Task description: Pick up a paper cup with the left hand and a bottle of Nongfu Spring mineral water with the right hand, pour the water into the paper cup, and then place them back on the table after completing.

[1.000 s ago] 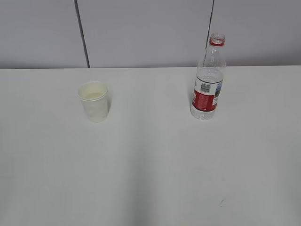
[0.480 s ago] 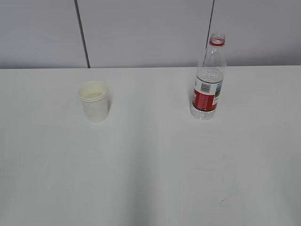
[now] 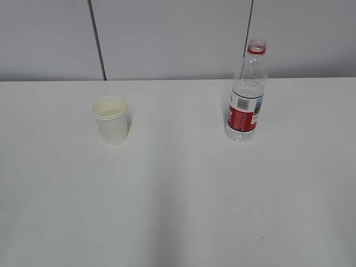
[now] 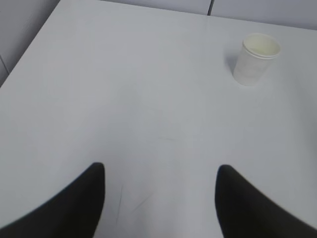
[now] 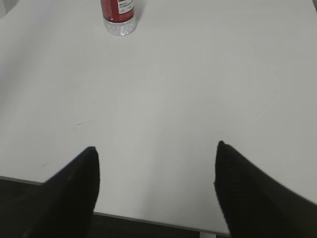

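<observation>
Paper cup (image 4: 256, 58) stands far right of my spread left hand (image 4: 161, 198); red-labelled bottle (image 5: 118, 14), text unreadable, far left of my spread right hand (image 5: 156, 191).

The left hand (image 4: 159, 171) hung with its 2 black fingers spread wide; the right hand (image 5: 156, 151) matched, holding nothing.

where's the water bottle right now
The bottle stands upright on the table, right of centre in the exterior view near the back edge, well apart from the cup on its left.
</observation>
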Controlling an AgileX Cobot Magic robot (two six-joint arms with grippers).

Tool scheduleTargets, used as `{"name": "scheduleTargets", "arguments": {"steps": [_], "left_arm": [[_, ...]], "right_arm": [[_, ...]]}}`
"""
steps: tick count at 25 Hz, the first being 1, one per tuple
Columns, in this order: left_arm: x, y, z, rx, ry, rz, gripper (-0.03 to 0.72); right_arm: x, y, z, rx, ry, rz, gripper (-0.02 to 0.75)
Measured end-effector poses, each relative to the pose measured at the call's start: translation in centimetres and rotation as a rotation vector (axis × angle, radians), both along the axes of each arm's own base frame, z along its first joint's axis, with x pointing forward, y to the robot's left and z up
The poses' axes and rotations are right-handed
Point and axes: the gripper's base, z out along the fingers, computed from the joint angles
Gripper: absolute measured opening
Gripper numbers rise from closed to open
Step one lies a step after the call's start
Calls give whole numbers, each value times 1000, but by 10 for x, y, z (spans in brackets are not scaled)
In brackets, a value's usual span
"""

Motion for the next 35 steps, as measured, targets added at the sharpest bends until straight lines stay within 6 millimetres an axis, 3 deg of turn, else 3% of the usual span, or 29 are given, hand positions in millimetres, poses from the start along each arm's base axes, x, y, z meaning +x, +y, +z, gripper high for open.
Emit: {"name": "scheduleTargets", "arguments": {"steps": [35], "left_arm": [[0, 0, 0, 0, 0, 0, 438]], "right_arm": [[0, 0, 0, 1, -6, -69, 534]]}}
